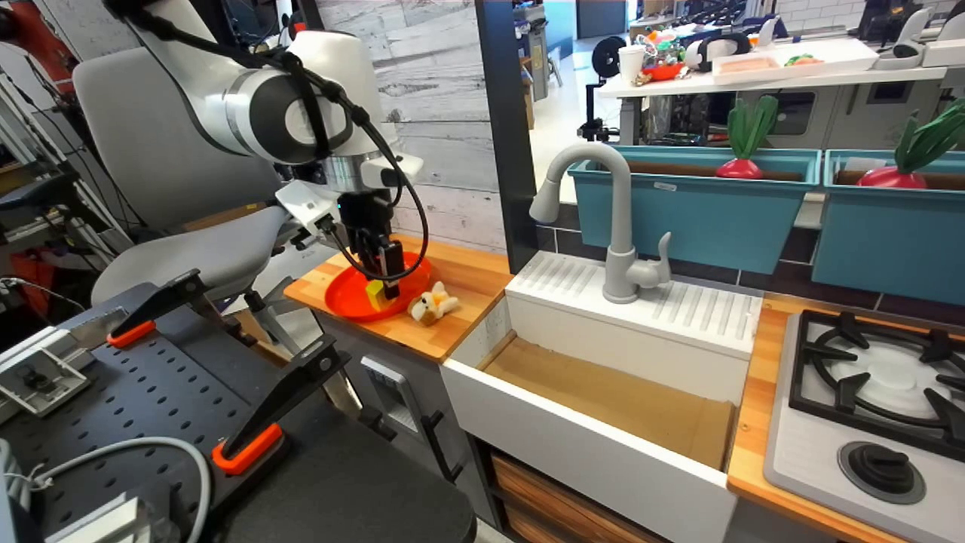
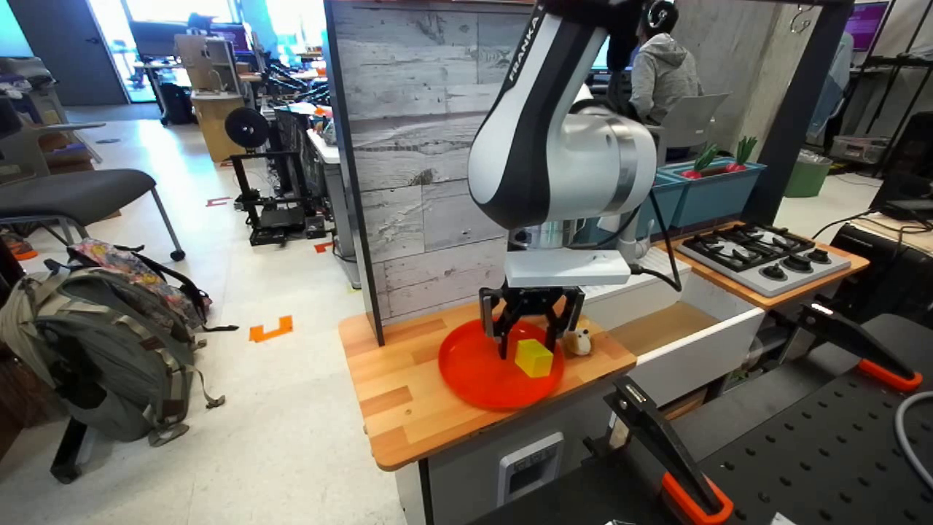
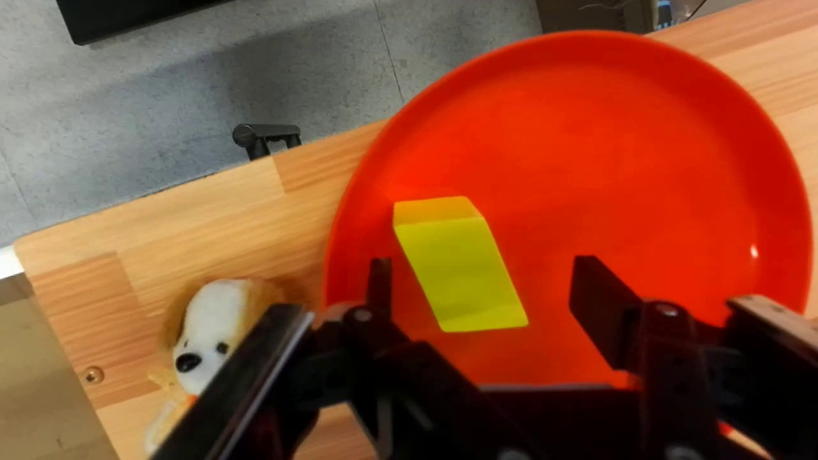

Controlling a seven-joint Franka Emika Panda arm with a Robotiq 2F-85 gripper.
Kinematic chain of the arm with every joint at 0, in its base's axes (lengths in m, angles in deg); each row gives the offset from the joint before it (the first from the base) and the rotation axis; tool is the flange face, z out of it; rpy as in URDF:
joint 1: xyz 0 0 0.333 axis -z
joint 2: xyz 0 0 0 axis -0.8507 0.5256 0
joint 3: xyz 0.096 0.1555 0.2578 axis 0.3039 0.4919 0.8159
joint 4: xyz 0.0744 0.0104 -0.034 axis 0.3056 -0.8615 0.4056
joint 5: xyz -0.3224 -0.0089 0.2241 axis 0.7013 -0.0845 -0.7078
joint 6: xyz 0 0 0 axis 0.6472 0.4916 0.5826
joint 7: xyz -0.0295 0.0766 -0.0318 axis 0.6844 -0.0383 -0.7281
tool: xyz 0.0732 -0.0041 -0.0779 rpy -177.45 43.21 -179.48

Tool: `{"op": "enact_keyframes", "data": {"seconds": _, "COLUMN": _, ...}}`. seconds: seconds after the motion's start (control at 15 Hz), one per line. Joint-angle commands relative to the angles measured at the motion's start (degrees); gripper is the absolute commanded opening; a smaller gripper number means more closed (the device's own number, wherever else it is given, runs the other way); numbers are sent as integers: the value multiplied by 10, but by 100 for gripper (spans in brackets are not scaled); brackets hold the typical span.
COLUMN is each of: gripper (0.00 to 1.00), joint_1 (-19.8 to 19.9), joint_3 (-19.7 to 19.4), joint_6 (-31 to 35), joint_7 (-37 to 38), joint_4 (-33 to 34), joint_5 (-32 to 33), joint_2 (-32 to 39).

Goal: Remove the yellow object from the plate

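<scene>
End effector (image 3: pixel 484 273), spread wide, brackets the yellow block (image 3: pixel 460 271) on the orange-red plate (image 3: pixel 594 160) in the wrist view, the block off-centre toward the plush dog (image 3: pixel 214 329)

Yellow block (image 3: pixel 461 271): on the orange-red plate (image 3: pixel 639 160), off-center toward the plush dog (image 3: pixel 208 335)
Gripper (image 3: pixel 482 278): fingers spread, block showing between them (level with it or above, hard to tell)
Dog: on the wooden countertop (image 3: pixel 211 217), beside the plate, partly hidden
</scene>
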Motion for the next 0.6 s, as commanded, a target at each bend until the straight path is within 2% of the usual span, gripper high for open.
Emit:
{"op": "enact_keyframes", "data": {"seconds": 0.0, "gripper": 42, "joint_1": -12, "joint_3": -10, "joint_6": -7, "joint_7": 1, "joint_4": 36, "joint_5": 3, "joint_2": 25}}
{"op": "enact_keyframes", "data": {"seconds": 0.33, "gripper": 6, "joint_1": -6, "joint_3": -5, "joint_6": 2, "joint_7": -2, "joint_4": 21, "joint_5": -3, "joint_2": 12}}
{"op": "enact_keyframes", "data": {"seconds": 0.53, "gripper": 8, "joint_1": 0, "joint_3": 1, "joint_6": 17, "joint_7": -8, "joint_4": -10, "joint_5": -7, "joint_2": -14}}
